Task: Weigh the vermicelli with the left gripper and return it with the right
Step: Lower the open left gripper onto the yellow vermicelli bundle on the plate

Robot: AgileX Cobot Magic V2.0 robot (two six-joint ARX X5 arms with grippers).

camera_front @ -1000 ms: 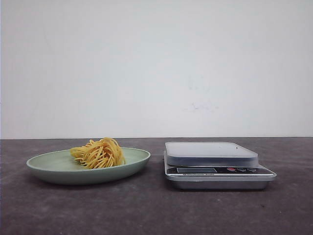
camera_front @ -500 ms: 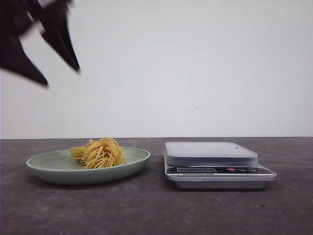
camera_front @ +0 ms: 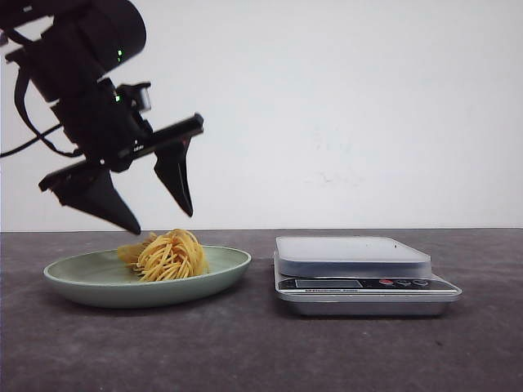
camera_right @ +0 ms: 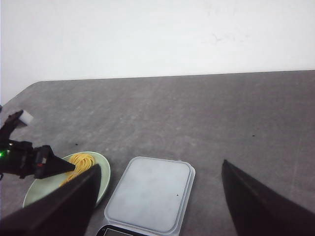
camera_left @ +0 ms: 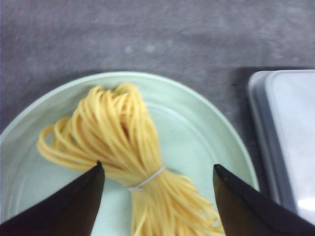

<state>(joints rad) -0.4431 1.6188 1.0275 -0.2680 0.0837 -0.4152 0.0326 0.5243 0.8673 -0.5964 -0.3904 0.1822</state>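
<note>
Two risks are seen. The left gripper [camera_front: 159, 220], fingers spread wide, hangs just above the vermicelli [camera_front: 166, 255], which lies in the plate [camera_front: 225, 265] beside the scale [camera_front: 353, 251]. Loose strands can slip out if only the edge is pinched; the plate can be pushed by the tips. The right gripper [camera_right: 157, 196] is held open too.

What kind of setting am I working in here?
Probably a lab test bench, not a kitchen: a bare grey table against a blank white wall, holding only a plate of vermicelli and a digital scale.
</note>
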